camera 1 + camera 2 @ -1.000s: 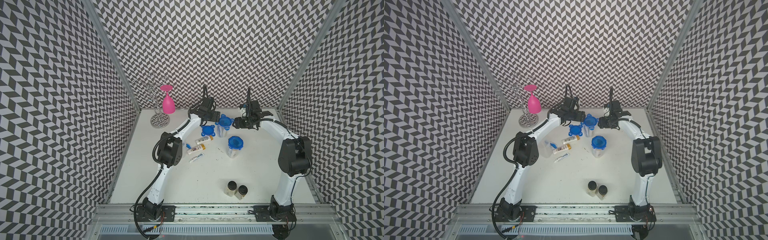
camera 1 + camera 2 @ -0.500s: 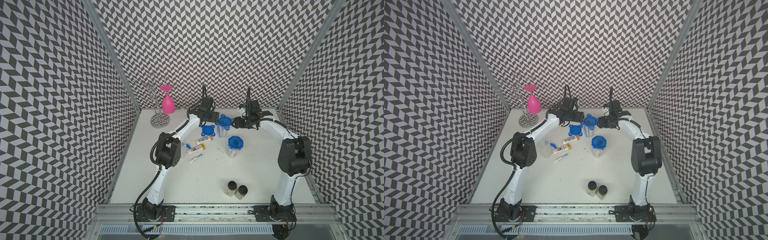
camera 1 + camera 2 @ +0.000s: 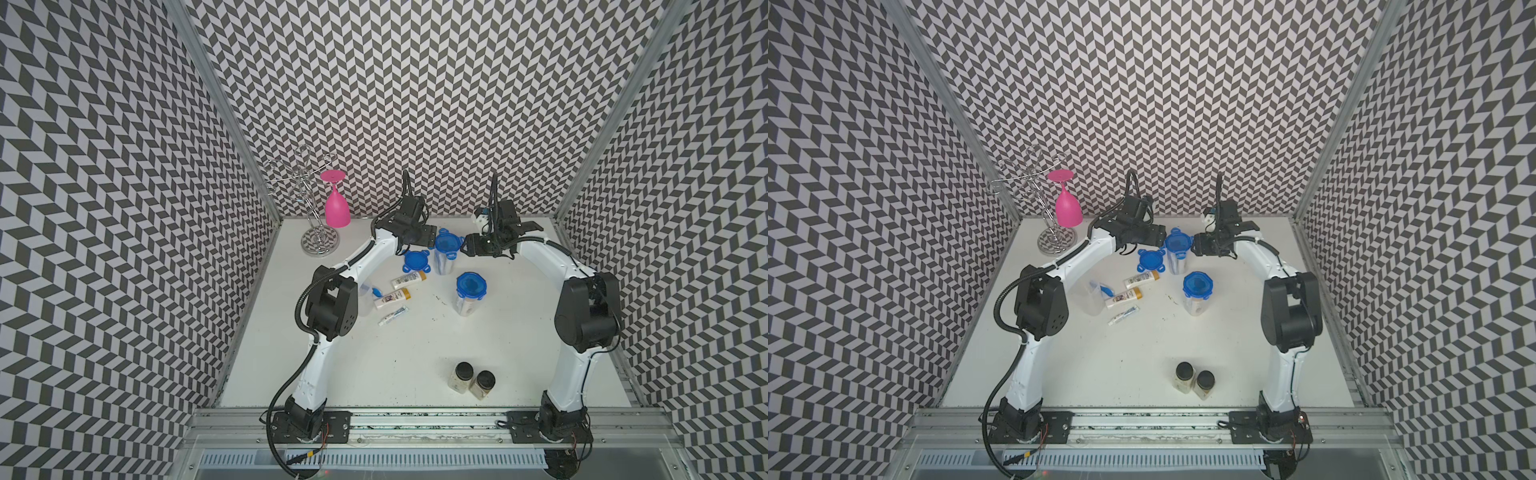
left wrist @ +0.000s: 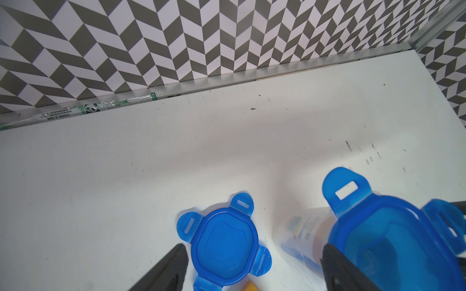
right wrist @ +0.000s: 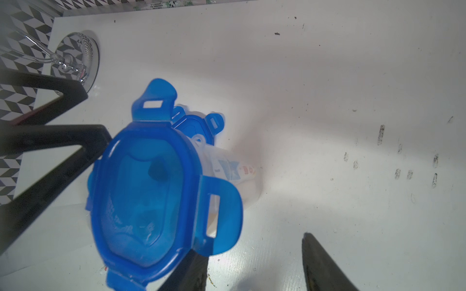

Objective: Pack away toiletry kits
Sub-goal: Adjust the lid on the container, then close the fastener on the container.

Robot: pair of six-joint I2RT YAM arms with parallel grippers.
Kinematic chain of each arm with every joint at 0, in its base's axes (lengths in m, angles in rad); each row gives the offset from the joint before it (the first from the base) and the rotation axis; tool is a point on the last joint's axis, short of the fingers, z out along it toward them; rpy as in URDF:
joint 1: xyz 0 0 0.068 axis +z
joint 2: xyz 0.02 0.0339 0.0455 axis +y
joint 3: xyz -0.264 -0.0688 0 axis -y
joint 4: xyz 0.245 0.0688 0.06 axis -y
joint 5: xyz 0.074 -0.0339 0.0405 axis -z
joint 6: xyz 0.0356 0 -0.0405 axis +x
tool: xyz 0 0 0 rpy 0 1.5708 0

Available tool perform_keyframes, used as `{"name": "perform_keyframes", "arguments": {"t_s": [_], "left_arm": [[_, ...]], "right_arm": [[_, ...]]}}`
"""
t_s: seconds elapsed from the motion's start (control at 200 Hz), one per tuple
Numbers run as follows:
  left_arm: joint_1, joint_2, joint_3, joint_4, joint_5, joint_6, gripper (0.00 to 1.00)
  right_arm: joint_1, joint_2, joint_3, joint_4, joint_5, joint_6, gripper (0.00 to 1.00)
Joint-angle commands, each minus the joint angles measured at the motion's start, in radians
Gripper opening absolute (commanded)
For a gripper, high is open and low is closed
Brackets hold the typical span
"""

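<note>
Left elbow (image 3: 330,305) swung outward, half-hiding open tub (image 3: 365,300).

Bright, even light from overhead leaves only faint, soft shadows on the white table (image 3: 395,365), both top views are sharp though the walls (image 3: 104,208) at 9 and 3 o'clock splay, and the wrist views blur the near lid (image 5: 143,196).

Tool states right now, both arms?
Left tool: open, empty, beside the tub lid.
Right tool: open, empty.
</note>
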Motion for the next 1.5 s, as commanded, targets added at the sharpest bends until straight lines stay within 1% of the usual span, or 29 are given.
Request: {"name": "perform_keyframes", "arguments": {"t_s": [0.0, 0.21, 0.476, 0.581, 0.696, 0.761, 0.806, 0.876, 0.976, 1.107, 1.172, 1.237, 1.342, 1.492], "left_arm": [[-0.004, -0.05, -0.011, 0.0, -0.001, 0.0, 0.85], [-0.008, -0.06, -0.03, -0.002, 0.007, -0.001, 0.85], [-0.016, -0.083, -0.062, 0.004, 0.003, -0.001, 0.85], [-0.016, -0.082, -0.048, -0.003, -0.007, 0.003, 0.85], [0.004, -0.092, -0.012, -0.051, -0.046, 0.0, 0.86], [0.028, -0.111, -0.012, -0.072, -0.037, -0.007, 0.86], [0.041, -0.126, -0.013, -0.082, -0.027, -0.01, 0.86], [0.043, -0.147, -0.008, -0.097, -0.005, -0.01, 0.85], [0.036, -0.158, 0.01, -0.127, 0.078, -0.039, 0.84], [0.019, -0.153, 0.046, -0.15, 0.161, -0.092, 0.83], [0.011, -0.139, 0.075, -0.174, 0.189, -0.125, 0.82], [0.006, -0.133, 0.073, -0.177, 0.218, -0.15, 0.8], [-0.008, -0.123, 0.053, -0.169, 0.221, -0.194, 0.77], [-0.027, -0.094, 0.062, -0.169, 0.214, -0.208, 0.75]], "right_arm": [[0.007, 0.014, 0.027, 0.032, -0.005, 0.004, 0.58], [0.001, 0.012, 0.024, 0.032, 0.016, 0.011, 0.58], [-0.02, -0.004, 0.004, 0.035, 0.012, 0.017, 0.58], [-0.03, -0.014, -0.004, 0.025, 0.012, 0.019, 0.58], [-0.04, -0.058, -0.038, 0.0, 0.047, 0.026, 0.58], [-0.04, -0.096, -0.063, -0.008, 0.087, 0.02, 0.58], [-0.04, -0.116, -0.067, -0.012, 0.094, 0.015, 0.58], [-0.039, -0.118, -0.031, -0.036, 0.076, 0.004, 0.58], [-0.031, -0.094, 0.064, -0.059, 0.043, 0.004, 0.58], [-0.01, -0.018, 0.201, -0.084, 0.004, -0.008, 0.59], [-0.005, 0.022, 0.246, -0.095, -0.025, -0.001, 0.58], [0.005, 0.053, 0.281, -0.111, -0.04, 0.003, 0.58], [0.021, 0.084, 0.302, -0.128, -0.047, -0.002, 0.58], [0.023, 0.103, 0.277, -0.13, -0.052, -0.007, 0.58]]}}
